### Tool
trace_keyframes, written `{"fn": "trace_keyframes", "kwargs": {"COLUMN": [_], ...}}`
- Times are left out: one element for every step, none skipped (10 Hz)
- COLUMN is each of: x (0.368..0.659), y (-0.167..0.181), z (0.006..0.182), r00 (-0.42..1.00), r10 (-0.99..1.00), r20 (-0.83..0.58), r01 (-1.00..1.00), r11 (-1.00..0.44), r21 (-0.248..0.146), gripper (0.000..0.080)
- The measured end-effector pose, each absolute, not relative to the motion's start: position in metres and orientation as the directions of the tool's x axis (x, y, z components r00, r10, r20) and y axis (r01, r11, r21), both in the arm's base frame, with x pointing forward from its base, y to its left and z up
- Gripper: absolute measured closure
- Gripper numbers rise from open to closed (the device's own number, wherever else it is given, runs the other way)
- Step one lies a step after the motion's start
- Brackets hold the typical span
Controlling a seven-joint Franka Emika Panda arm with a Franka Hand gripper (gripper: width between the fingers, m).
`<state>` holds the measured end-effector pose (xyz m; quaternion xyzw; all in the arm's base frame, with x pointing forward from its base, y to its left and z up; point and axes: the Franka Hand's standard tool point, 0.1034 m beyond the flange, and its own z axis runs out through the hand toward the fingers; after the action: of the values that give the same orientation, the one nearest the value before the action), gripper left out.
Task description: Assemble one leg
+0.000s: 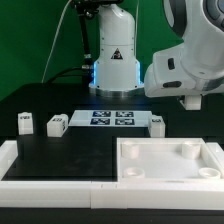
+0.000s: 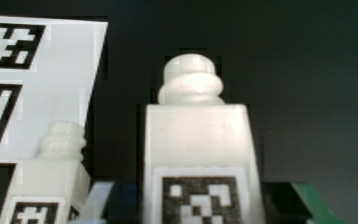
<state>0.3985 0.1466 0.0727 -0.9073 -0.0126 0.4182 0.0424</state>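
Note:
In the wrist view one leg (image 2: 202, 130), a white post with a rounded tip and a black-and-white tag, fills the middle. It sits between the fingers (image 2: 108, 196) of my gripper (image 2: 204, 205), which is shut on it. In the exterior view the gripper (image 1: 190, 102) hangs just above the table at the right, and the held leg shows just below it. A second leg (image 2: 48, 170) stands close beside the held one; it also shows in the exterior view (image 1: 157, 122). Two more legs (image 1: 25, 122) (image 1: 57, 125) stand at the exterior view's left.
The marker board (image 1: 110, 118) lies in the middle of the black table and shows in the wrist view (image 2: 34, 70). The large white tabletop (image 1: 170, 175) lies at the front right. A white border rail (image 1: 40, 170) runs along the front left.

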Motion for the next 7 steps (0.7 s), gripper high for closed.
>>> {"fn": "trace_keyframes", "kwargs": {"x": [0.407,0.407,0.412,0.416,0.436,0.443,0.457], "y": [0.148,0.147,0.147,0.145,0.136,0.131,0.131], "z": [0.068,0.070,0.069,0.069,0.071,0.076,0.086], "r00": [0.717,0.778,0.838,0.884,0.947,0.967,0.989], "r10": [0.051,0.043,0.035,0.033,0.025,0.023,0.017], "r20": [-0.696,-0.627,-0.544,-0.466,-0.322,-0.253,-0.146], "r01": [-0.016,-0.016,-0.017,-0.012,-0.008,-0.004,0.001], "r11": [-0.996,-0.996,-0.996,-0.996,-0.995,-0.994,-0.994], "r21": [-0.090,-0.088,-0.090,-0.093,-0.103,-0.105,-0.110], "gripper": [0.0512,0.0512,0.0512,0.0512,0.0512,0.0512,0.0512]}}
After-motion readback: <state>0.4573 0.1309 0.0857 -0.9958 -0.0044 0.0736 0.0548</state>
